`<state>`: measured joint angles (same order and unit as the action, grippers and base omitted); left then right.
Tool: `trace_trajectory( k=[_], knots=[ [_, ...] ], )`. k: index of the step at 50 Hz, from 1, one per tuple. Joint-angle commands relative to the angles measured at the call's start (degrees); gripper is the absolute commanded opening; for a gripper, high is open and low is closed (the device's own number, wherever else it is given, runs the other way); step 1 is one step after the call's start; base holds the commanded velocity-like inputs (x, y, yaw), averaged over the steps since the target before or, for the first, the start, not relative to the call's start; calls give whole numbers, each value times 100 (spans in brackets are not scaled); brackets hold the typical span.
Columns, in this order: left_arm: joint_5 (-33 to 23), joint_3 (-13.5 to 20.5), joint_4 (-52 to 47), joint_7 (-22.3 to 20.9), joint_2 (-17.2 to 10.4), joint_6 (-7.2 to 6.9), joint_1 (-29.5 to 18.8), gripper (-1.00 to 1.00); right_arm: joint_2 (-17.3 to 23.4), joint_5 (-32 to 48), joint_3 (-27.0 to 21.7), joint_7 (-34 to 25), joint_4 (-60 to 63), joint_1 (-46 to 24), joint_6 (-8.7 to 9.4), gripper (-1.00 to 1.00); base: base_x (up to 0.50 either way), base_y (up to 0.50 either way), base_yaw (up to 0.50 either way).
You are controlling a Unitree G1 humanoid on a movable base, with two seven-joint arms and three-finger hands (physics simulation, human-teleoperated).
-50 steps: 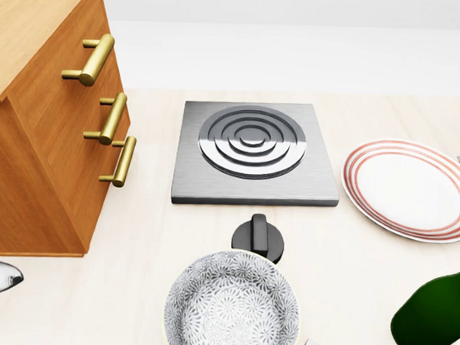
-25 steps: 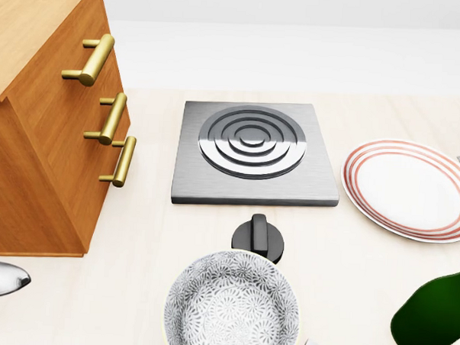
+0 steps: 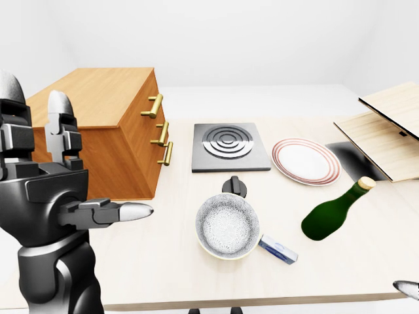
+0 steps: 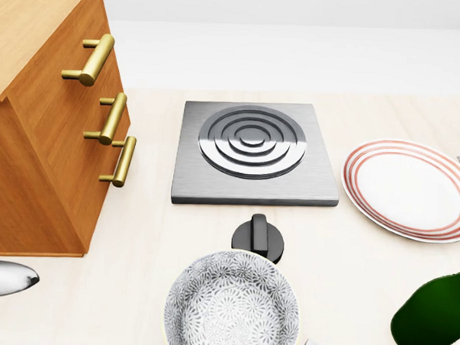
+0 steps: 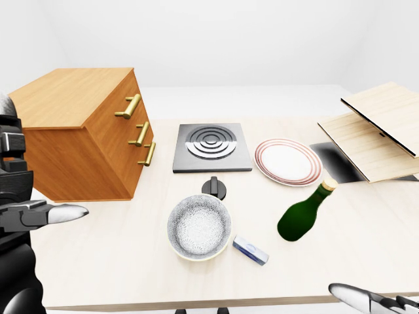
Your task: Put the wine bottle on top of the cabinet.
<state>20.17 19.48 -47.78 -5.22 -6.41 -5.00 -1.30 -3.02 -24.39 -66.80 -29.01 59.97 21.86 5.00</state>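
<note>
The green wine bottle (image 3: 332,213) stands upright on the pale table (image 3: 163,261), cork end pointing up, to the right of the bowl. Only its dark base (image 4: 433,316) shows in the head view. The wooden cabinet (image 3: 108,127) with brass drawer handles stands at the table's left; its flat top is bare. My left hand (image 3: 78,163) is raised at the left edge, open, fingers upright and thumb pointing right, holding nothing and far from the bottle. My right hand (image 5: 370,299) reaches in at the bottom right, below the bottle, fingers stretched out and empty.
A patterned bowl (image 3: 227,224) sits at centre with a black knob (image 3: 234,186) above it and a small blue-white packet (image 3: 277,249) at its right. A steel hob plate (image 3: 229,146), a red-rimmed plate (image 3: 306,161) and tilted wooden boards (image 3: 386,131) lie beyond.
In the head view my left fingertip has crept a little to the right along the bottom-left edge. The bottle and everything else have stayed put.
</note>
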Motion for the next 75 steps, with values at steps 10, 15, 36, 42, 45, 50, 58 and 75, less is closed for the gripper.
trace_trajectory(
  k=[10,15,36,42,45,50,58,75],
  knots=[
    [-87,-75,11,-14,25,0,6,100,-561,1033,85,-672,-252,-308,0,100,0,0,0],
    [-97,-74,38,-57,45,0,45,100,-765,2486,571,-763,-374,-256,0,100,0,0,0],
    [-84,-65,258,-123,50,0,82,100,-585,2720,914,-714,-471,-470,0,100,0,0,0],
    [-102,-62,256,-122,47,0,72,100,-505,2723,1021,-604,-643,-510,0,100,0,0,0],
    [-149,-113,310,-143,67,0,96,100,-479,2669,1030,-556,-871,-493,0,100,0,0,0],
    [-197,-164,332,-148,79,0,99,100,-398,2696,1144,-445,-972,-524,0,100,0,0,0],
    [-198,-143,289,-132,62,0,67,100,-353,2664,1238,-327,-1233,-505,0,100,0,0,0],
    [-330,-236,354,-151,101,0,70,100,-159,2633,1479,-50,-1757,-586,0,100,0,0,0]
  ],
)
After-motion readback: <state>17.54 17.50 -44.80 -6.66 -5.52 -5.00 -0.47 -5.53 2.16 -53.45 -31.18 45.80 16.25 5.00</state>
